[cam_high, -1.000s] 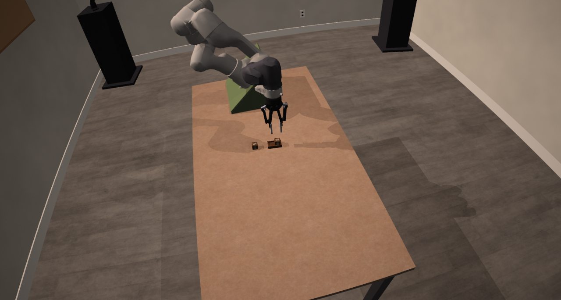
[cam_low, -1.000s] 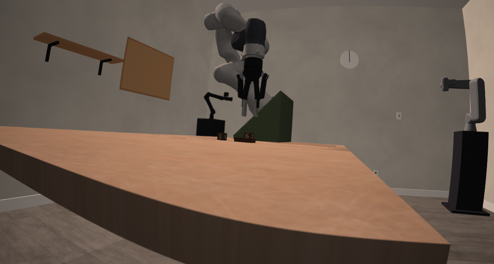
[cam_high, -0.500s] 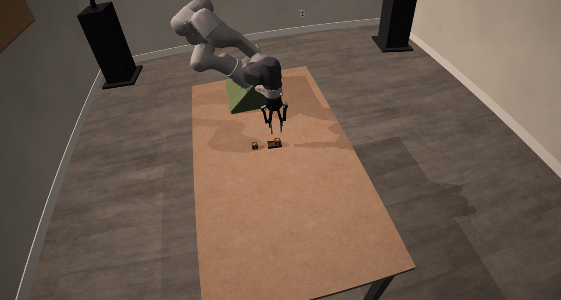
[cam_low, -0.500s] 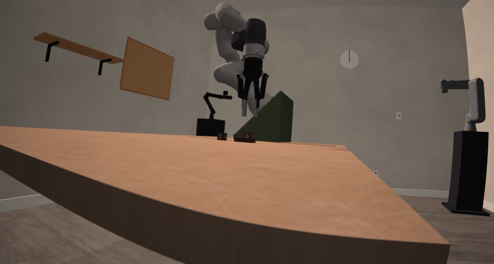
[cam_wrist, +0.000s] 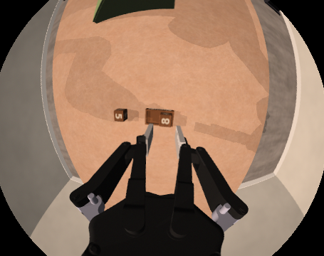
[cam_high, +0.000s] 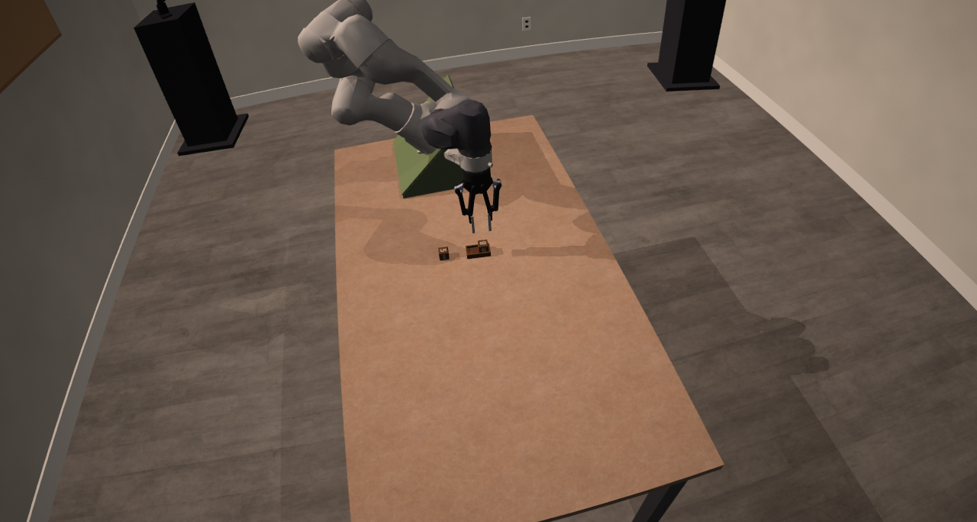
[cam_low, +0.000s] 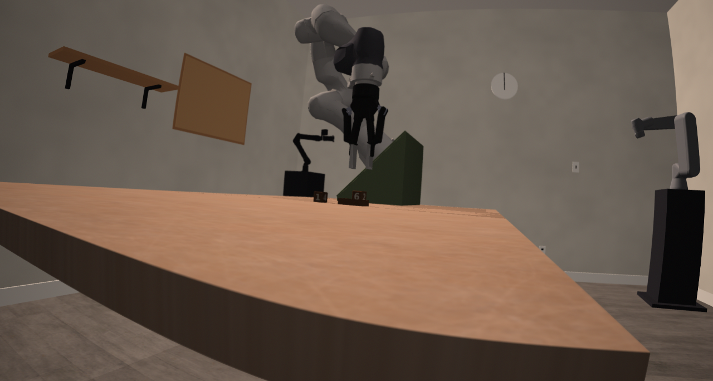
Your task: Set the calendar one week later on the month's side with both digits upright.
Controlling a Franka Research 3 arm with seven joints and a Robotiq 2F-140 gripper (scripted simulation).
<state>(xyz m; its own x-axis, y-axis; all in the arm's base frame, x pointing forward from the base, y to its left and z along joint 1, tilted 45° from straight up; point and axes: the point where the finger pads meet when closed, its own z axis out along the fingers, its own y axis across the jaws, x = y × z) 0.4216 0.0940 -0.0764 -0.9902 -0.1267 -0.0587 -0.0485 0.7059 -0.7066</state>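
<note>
A small brown tray [cam_high: 477, 251] lies flat on the table. One dark number cube [cam_high: 483, 246] stands in its right half, and the left half holds nothing. In the exterior view this cube [cam_low: 359, 196] shows a 6 to the front. In the wrist view it [cam_wrist: 166, 121] shows an 8 on top. A second cube [cam_high: 443, 252] stands on the table just left of the tray, apart from it. It shows a 1 to the front [cam_low: 320, 196] and a 5 on top [cam_wrist: 120, 115]. My gripper [cam_high: 481, 228] hangs above the tray, pointing down. Its fingers are narrowed to a small gap and hold nothing.
A green wedge block [cam_high: 427, 163] stands on the table behind the tray, close behind my arm. Black pedestals stand on the floor around the table, one with a small grey arm [cam_low: 673, 144].
</note>
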